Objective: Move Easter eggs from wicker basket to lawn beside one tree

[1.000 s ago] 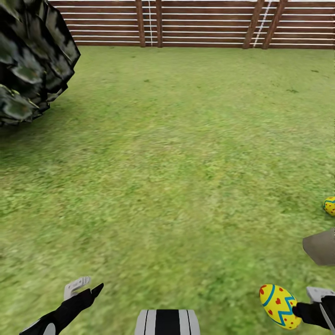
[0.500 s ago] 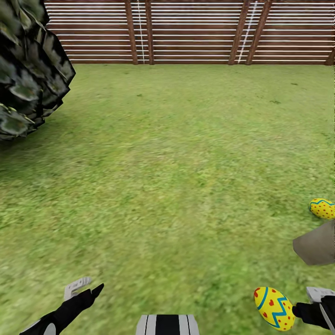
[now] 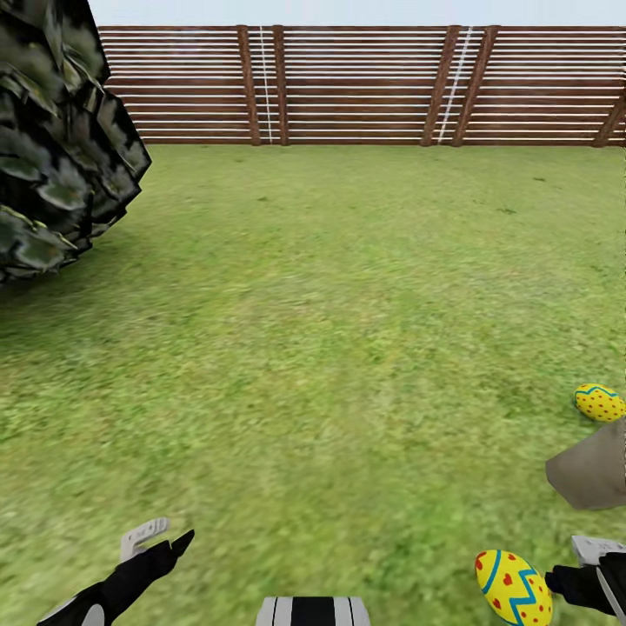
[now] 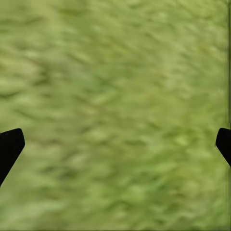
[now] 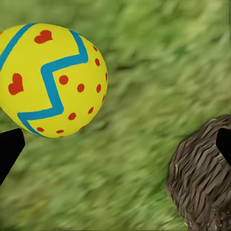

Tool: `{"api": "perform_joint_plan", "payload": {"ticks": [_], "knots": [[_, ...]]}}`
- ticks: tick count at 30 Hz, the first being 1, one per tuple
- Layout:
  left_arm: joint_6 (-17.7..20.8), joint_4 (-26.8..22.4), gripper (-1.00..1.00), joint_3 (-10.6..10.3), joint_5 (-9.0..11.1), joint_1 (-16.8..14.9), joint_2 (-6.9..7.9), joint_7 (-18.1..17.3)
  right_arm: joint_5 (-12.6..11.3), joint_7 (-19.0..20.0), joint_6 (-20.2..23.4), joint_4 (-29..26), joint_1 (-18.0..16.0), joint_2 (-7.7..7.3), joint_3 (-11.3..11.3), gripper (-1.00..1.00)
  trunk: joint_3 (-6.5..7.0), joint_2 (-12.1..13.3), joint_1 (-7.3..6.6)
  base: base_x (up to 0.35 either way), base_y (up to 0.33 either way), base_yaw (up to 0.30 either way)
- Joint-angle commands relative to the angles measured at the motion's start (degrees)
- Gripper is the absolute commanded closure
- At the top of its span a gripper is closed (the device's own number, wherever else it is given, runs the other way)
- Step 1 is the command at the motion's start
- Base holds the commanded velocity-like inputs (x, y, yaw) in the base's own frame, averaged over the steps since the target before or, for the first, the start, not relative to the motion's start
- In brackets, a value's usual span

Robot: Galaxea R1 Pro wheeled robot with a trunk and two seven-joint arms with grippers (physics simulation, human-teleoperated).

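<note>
One yellow Easter egg [image 3: 513, 588] with blue zigzags and red hearts sits on the lawn [image 3: 330, 330] just left of my right gripper [image 3: 578, 565]. In the right wrist view this egg [image 5: 50, 79] lies beside one fingertip, not between the two. The right gripper [image 5: 115, 144] is open, its tips far apart. A second egg [image 3: 600, 402] lies on the grass at the far right, close behind a pale grey-brown tree trunk [image 3: 596, 465]. A rough brown rounded base [image 5: 204, 175], probably that trunk, is near the other fingertip. My left gripper [image 3: 161, 537] [image 4: 115, 144] hangs open over bare grass. The wicker basket is out of view.
Dark leafy foliage [image 3: 52, 148] hangs in at the upper left. A brown slatted wooden fence [image 3: 365, 87] closes the far end of the lawn. Open grass stretches from my arms to the fence.
The whole picture has slid down as the camera moved, showing more fence and sky. The egg by my right gripper has dropped slightly relative to it. Both grippers keep their pose.
</note>
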Motion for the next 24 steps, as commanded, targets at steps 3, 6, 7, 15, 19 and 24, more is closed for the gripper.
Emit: {"api": "perform_joint_plan", "payload": {"ticks": [3, 6, 7, 15, 19, 24], "knots": [[0.49, -0.02, -1.0, 0.12, 0.46, -0.02, -0.02, -0.14, 0.6, 0.57, 0.23, -0.06, -0.02, 0.05, -0.08, -1.0, 0.73, 0.02, -0.09, -0.006, 0.0, -0.114], [0.49, 0.04, -1.0, 0.12, 0.46, -0.02, -0.03, -0.14, 0.6, 0.56, 0.24, -0.06, -0.02, 0.06, -0.08, -1.0, 1.56, 0.06, -0.16, -0.001, 0.0, -0.198], [0.49, 0.04, -1.0, 0.12, 0.46, -0.02, -0.02, -0.14, 0.6, 0.55, 0.24, -0.06, -0.02, 0.06, -0.08, -1.0, 1.83, 0.08, -0.19, -0.001, 0.0, -0.167], [0.49, 0.0, -1.0, 0.12, 0.46, -0.02, -0.03, -0.14, 0.6, 0.54, 0.24, -0.06, -0.02, 0.14, -0.08, -1.0, 3.67, 0.19, -0.4, 0.0, 0.0, -0.03], [0.49, -0.01, -1.0, 0.12, 0.46, -0.02, -0.03, -0.14, 0.61, 0.54, 0.24, -0.06, -0.02, 0.15, -0.08, -1.0, 4.56, 0.24, -0.5, 0.0, 0.0, -0.001], [0.46, -0.01, -1.0, 0.13, 0.46, -0.02, -0.03, -0.16, 0.57, 0.63, 0.12, -0.06, -0.02, 0.1, -0.12, -1.0, 5.22, 0.28, -0.58, 0.0, 0.0, 0.0]]}}
